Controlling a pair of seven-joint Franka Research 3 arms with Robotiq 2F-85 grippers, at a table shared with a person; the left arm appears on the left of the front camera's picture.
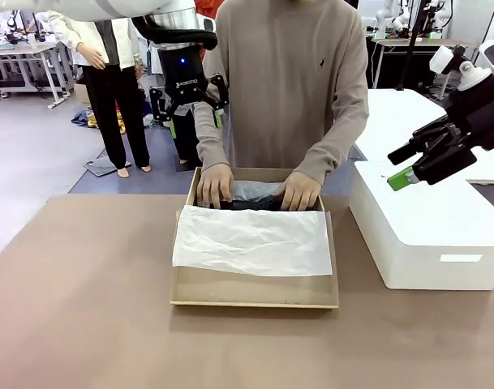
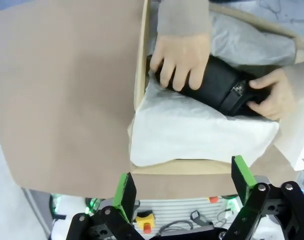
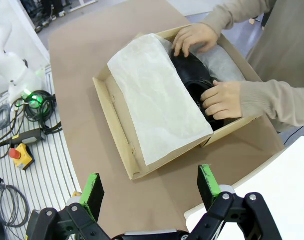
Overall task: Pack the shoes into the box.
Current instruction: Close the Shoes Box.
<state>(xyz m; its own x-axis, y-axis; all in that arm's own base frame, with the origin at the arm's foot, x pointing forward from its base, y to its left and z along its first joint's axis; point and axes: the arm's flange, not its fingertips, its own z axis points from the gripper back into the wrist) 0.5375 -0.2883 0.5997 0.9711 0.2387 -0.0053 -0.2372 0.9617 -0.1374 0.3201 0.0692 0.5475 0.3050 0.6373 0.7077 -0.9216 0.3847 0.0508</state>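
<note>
We see the left gripper (image 1: 195, 121) and right gripper (image 3: 150, 186) gaping empty, a person's hands (image 1: 216, 185) on the shoes (image 2: 216, 82) in the box (image 1: 255, 292)

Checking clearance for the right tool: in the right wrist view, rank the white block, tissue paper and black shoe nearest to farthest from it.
1. White block, just beside the right tool.
2. Tissue paper, over the box's middle.
3. Black shoe, beyond it, under the person's hands.
</note>
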